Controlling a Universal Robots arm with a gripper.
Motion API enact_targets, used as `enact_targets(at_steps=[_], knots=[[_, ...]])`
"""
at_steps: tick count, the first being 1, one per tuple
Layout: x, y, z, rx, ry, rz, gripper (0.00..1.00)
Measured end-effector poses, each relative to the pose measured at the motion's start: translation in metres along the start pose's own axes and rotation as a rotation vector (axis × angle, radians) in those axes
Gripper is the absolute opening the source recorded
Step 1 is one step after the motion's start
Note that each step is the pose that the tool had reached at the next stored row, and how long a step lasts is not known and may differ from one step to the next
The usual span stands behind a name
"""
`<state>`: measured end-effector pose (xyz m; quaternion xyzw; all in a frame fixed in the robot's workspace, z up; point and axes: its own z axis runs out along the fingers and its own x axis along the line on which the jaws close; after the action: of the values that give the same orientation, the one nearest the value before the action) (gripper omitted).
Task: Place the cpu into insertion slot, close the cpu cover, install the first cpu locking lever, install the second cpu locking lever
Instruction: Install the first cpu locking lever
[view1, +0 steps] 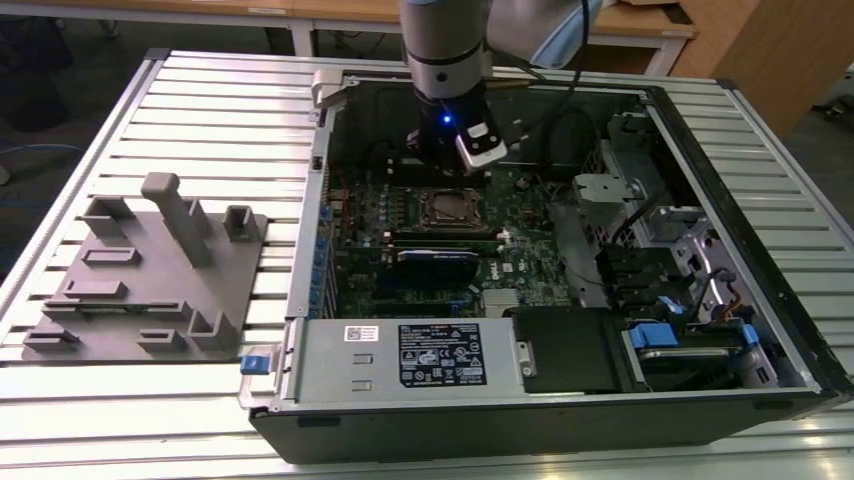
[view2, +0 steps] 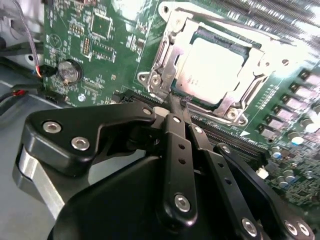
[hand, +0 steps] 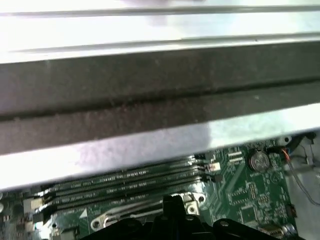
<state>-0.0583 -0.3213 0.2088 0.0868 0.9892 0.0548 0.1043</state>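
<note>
The flat square cpu with a pale silver-grey metal top (view2: 215, 62) sits in the square black-rimmed insertion slot (view1: 447, 207) on the green motherboard (view2: 115, 45), inside the open black computer case (view1: 534, 420). The thin dull-silver cpu cover (view2: 167, 55), a square frame with a large window, lies down over the cpu, and the chip's top shows through the window.

In the second wrist view, the black gripper (view2: 178, 105) has its two fingers (view2: 172, 150) pressed together, with nothing discernible between them. The tip stands at the near edge of the cpu cover, close to one corner of the frame.

Governing relation: the cpu and cover lie straight ahead of the fingertips, beyond the tip. The cover's near edge runs across the line of the fingers, parallel to the long black memory slots (view2: 230, 140) that pass beneath the fingers just beside the socket.

Judgement: seating and cover closure appear complete, and the work stands at the locking lever stage. Whether either locking lever is latched cannot be told.
</note>
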Motion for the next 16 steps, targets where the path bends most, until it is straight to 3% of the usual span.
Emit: enact_targets(at_steps=[3, 7, 8, 10, 14, 16], knots=[[-0.0001, 0.0000, -0.0003, 0.0221, -0.0036, -0.004, 0.10], [-0.0001, 0.0000, -0.0004, 0.0256, -0.0040, -0.005, 0.10], [-0.0004, 0.0001, -0.0002, 0.0266, -0.0006, -0.005, 0.10], [-0.0016, 0.0003, 0.0003, 0.0319, 0.0230, -0.003, 0.10], [-0.0039, 0.0006, 0.0011, 0.0473, 0.0795, 0.000, 0.10], [-0.0039, 0.0006, 0.0011, 0.0482, 0.0828, 0.000, 0.10]])
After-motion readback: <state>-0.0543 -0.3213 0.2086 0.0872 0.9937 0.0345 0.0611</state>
